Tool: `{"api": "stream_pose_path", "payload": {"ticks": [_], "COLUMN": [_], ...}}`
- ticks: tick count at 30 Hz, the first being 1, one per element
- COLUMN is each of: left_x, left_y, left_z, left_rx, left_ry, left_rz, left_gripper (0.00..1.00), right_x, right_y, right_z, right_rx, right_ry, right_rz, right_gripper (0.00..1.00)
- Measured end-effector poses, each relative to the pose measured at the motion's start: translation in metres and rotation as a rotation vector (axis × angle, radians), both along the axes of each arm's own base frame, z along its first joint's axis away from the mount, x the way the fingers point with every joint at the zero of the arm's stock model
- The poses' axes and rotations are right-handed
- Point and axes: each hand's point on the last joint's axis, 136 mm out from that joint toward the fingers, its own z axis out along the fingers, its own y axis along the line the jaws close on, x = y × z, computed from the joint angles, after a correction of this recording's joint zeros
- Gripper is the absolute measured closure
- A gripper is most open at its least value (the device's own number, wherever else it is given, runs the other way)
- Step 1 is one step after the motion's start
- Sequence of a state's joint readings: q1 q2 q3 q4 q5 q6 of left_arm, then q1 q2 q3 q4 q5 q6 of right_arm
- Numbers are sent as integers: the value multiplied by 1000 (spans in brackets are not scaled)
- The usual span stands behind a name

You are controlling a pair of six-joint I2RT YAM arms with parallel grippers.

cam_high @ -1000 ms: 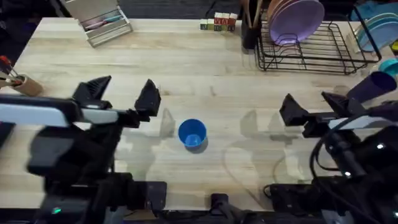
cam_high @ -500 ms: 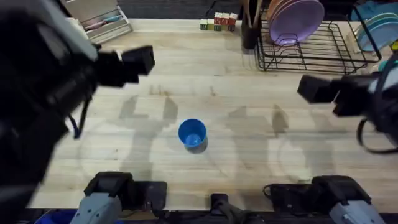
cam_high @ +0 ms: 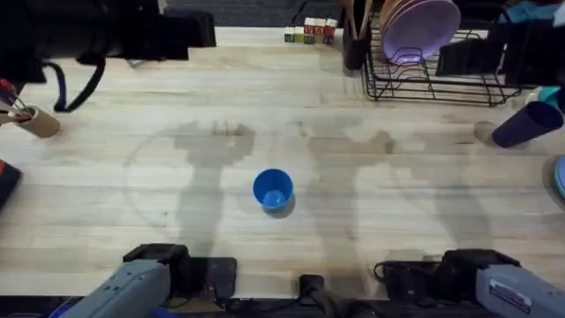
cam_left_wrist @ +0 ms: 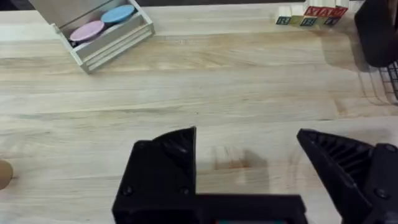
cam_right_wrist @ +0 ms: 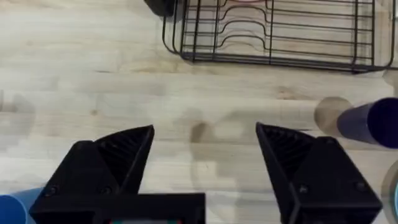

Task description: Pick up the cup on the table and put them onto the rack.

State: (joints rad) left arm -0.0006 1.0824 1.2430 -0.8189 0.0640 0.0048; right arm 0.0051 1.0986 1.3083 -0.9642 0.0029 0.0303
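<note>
While both arms are hanging high at the upper corners of the overhead frame, neither cup is yet being held. Reading left to right: a tan utensil holder is standing at the far left edge; the left gripper is hovering over bare wood with its black fingers spread apart; a grey slatted tray holding pink and blue discs is sitting at the upper left of the left wrist view. The bright blue plastic tumbler is standing upright at the centre of the light wooden table, well apart from everything. The black wire dish rack, holding lilac plates, is occupying the upper right. The right gripper is also gaping, empty, near the dark purple tumbler standing at the right edge. A good pick probably means descending squarely over a rim. The plates are narrowing the free rack space.
</note>
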Motion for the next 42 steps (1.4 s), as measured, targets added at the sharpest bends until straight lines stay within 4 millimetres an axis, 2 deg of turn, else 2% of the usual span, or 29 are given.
{"api": "stream_pose_path", "payload": {"ticks": [3, 9, 13, 18, 22, 23, 26, 34, 35, 42], "left_x": [4, 3, 3, 3, 3, 3, 3, 3, 3, 3], "left_y": [0, 0, 0, 0, 0, 0, 0, 0, 0, 0], "left_z": [-1, -2, -2, -2, -2, -2, -2, -2, -2, -2], "left_rx": [0, 0, 0, 0, 0, 0, 0, 0, 0, 0], "left_ry": [8, 15, 15, 15, 15, 15, 15, 15, 15, 15], "left_rz": [0, 0, 0, 0, 0, 0, 0, 0, 0, 0], "left_gripper": [7, 7, 7, 6, 7, 7, 7, 7, 7, 7], "right_x": [7, 8, 6, -4, -11, -12, -8, 12, 20, 31], "right_y": [0, 0, -36, -93, -132, -155, -173, -191, -196, -203], "right_z": [-2, -6, -7, -9, -20, -30, -39, -70, -82, -105], "right_rx": [0, 0, -18, -8, 3, 12, 18, 32, 36, 47], "right_ry": [18, 37, 42, 53, 90, 115, 131, 188, 205, 248], "right_rz": [0, 0, -123, -328, -459, -526, -568, -586, -585, -584], "right_gripper": [5, 5, 5, 7, 6, 5, 5, 5, 5, 5]}}
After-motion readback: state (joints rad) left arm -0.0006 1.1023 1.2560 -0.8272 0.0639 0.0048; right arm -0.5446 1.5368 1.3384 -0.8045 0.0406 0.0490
